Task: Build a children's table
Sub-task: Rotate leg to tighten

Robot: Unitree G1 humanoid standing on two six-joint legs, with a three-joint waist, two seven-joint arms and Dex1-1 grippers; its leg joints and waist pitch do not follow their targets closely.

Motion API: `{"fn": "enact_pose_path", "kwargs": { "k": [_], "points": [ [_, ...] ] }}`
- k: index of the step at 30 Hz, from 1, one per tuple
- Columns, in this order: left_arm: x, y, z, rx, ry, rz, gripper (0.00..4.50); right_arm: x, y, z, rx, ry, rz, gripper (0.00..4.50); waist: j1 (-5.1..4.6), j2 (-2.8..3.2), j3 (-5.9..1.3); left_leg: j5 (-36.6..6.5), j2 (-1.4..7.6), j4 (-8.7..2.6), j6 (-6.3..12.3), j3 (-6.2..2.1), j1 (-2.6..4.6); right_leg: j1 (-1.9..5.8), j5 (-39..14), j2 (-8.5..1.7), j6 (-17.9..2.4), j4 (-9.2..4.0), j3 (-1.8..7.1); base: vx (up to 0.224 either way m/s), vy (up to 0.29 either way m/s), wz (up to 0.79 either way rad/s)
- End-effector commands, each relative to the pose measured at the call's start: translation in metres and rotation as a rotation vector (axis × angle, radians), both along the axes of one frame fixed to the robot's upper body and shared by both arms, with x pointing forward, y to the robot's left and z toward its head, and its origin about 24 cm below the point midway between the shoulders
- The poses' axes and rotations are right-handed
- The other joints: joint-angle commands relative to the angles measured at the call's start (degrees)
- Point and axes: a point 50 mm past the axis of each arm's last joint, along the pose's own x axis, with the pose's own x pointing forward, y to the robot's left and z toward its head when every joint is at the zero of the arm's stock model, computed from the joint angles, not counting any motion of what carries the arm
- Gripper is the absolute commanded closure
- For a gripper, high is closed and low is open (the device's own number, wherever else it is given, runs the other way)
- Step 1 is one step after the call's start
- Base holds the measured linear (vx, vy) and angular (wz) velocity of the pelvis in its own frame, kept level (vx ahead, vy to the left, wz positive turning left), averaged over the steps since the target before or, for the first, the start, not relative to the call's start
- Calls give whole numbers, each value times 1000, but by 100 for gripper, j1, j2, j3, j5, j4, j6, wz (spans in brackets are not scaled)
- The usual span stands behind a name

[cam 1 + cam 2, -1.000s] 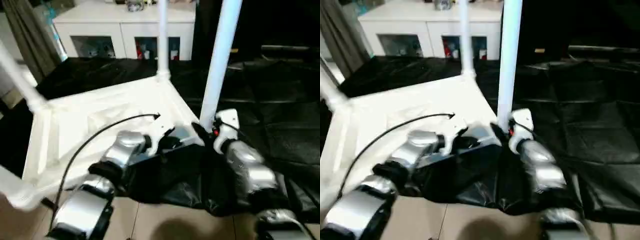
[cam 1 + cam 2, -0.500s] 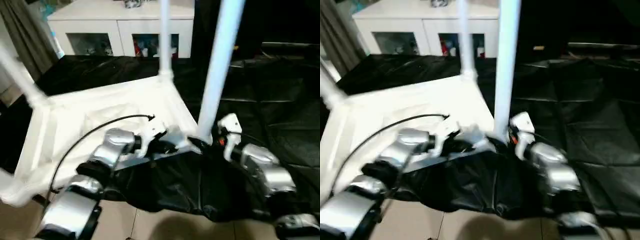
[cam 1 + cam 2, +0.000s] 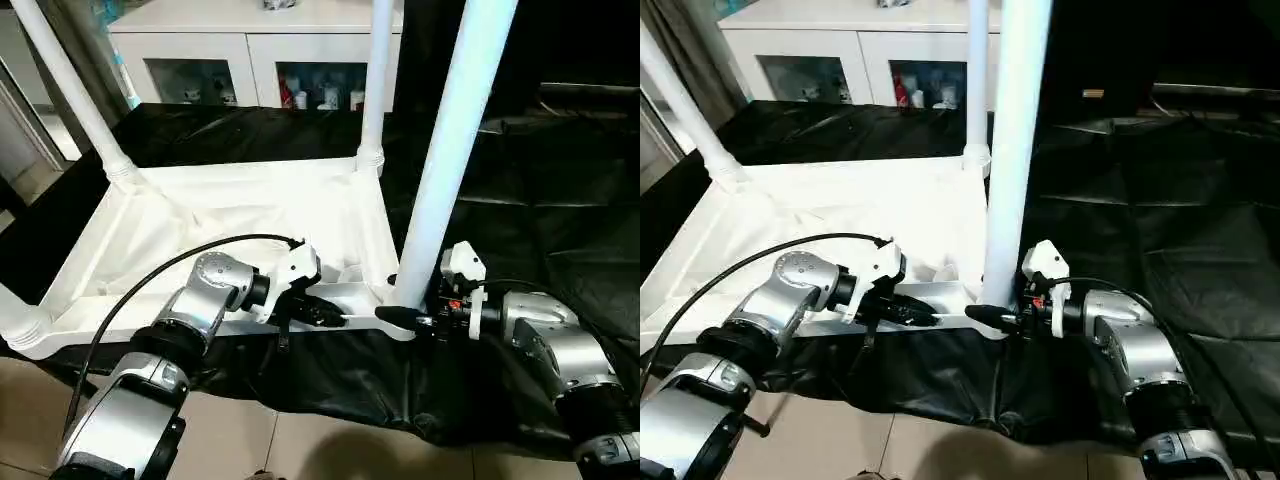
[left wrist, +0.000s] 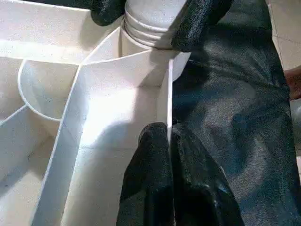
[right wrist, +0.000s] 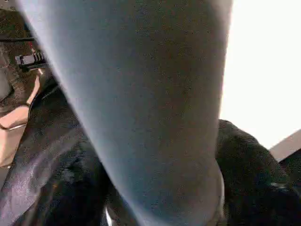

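A: Now, head view: the children's table lies upside down on black sheeting on a work table, legs up. The left end effector is pinched on the near rim; the right end effector brackets the near leg at its socket.

B: Seating that leg, I'd judge. Next it needs more twisting.

A: Left wrist view: black fingers together on the thin rim wall.

B: Right wrist view: the leg fills the gap between spread fingers.

A: Behind, a glass-door cabinet holds small items, too small to name.
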Motion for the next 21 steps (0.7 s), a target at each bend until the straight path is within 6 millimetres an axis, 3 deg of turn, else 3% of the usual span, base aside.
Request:
{"fn": "enact_pose_path", "kwargs": {
  "k": [1, 3, 5, 9, 11, 13, 17, 19, 21],
  "points": [
    [1, -5, -2, -11, -7, 32, 450, 1, 6, -3, 10, -4, -44, 175, 4, -83, -377, -928, 252, -350, 570, -112, 142, 270, -135, -324, -1620, -302, 180, 0, 0, 0],
    [12, -12, -2, -10, -62, 180, 450, 7, 8, -14, -20, -6, -217, 179, -23, -87, -361, -1029, 236, -364, 473, -113, 140, 257, -317, -316, -1582, -326, 176, 0, 0, 0],
    [19, -17, 0, -19, -91, 274, 450, 11, 9, -24, -52, -4, -336, 182, -50, -82, -334, -1329, 220, -397, 260, -123, 167, 248, -988, -338, -1435, -402, 183, 0, 0, 0],
    [27, -30, 3, -42, -125, 380, 450, 15, 15, -38, -88, 20, -516, 185, -83, -67, -284, -1719, 211, -450, 72, -130, 189, 213, -1680, -333, -1209, -493, 201, 0, 0, 0],
    [29, -41, 5, -62, -134, 430, 450, 20, 20, -43, -93, 41, -638, 185, -114, -70, -265, -2024, 198, -480, -53, -151, 244, 209, -2143, -340, -1060, -550, 200, 0, 0, 0],
    [30, -52, 6, -80, -143, 462, 450, 25, 28, -46, -85, 59, -735, 186, -154, -63, -279, -2005, 208, -503, -122, -169, 245, 203, -2036, -334, -1056, -546, 207, 0, 0, 0],
    [27, -63, 5, -103, -136, 448, 450, 29, 44, -45, -80, 39, -694, 186, -205, -55, -281, -2023, 193, -499, -50, -165, 214, 223, -1758, -332, -1112, -537, 201, 0, 0, 0],
    [24, -66, 4, -107, -129, 409, 450, 31, 50, -39, -6, 47, -659, 130, -202, -42, -290, -1895, 194, -487, 93, -153, 199, 234, -1604, -335, -1124, -535, 205, 0, 0, 0],
    [22, -65, 3, -107, -121, 382, 450, 32, 52, -35, 24, 46, -630, 110, -195, -42, -295, -1822, 198, -484, 148, -155, 186, 249, -1514, -337, -1154, -520, 202, 0, 0, 0]
  ]
}}
